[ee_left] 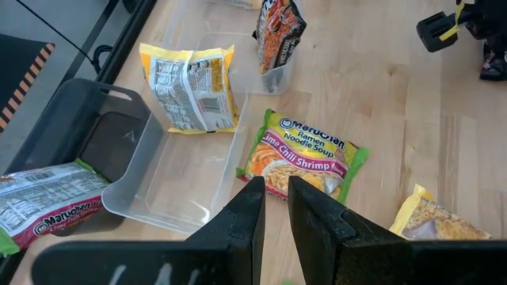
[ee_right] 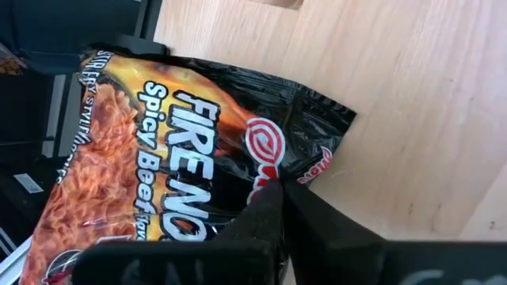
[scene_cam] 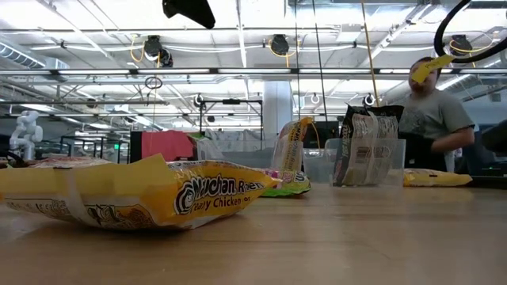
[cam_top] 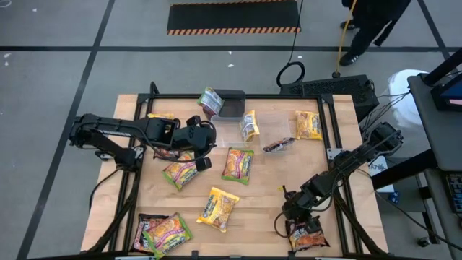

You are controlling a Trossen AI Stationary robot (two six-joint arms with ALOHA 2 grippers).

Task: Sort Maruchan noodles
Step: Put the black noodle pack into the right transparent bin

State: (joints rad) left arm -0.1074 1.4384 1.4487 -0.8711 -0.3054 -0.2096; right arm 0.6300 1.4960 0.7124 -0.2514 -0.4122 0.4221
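Note:
Maruchan noodles packets lie scattered on the wooden table (cam_top: 267, 188): a yellow one (cam_top: 219, 208), green-edged ones (cam_top: 238, 164) (cam_top: 180, 172), and more at the near left (cam_top: 162, 232). A dark "Fire Spicy Beef" packet (ee_right: 182, 150) lies flat at the near right corner (cam_top: 307, 235), with my right gripper (ee_right: 281, 190) shut on it. My left gripper (ee_left: 276, 207) hovers over the table's left middle (cam_top: 206, 155), slightly open, with nothing between its fingers. It points toward a green-edged packet (ee_left: 305, 158). My right gripper pinches the dark packet's long side, by the brand logo, between its two fingers. The fingers come slanting down from above. The packet lies flat on the table, its printed face up.
Clear tubs (ee_left: 170, 170) (cam_top: 271, 126) and a dark grey box (cam_top: 231, 103) stand at the far middle, with packets in and beside them. A yellow packet (cam_top: 308, 125) lies at the far right. A person (scene_cam: 436, 119) stands beyond the far edge. Bare wood lies at the near middle.

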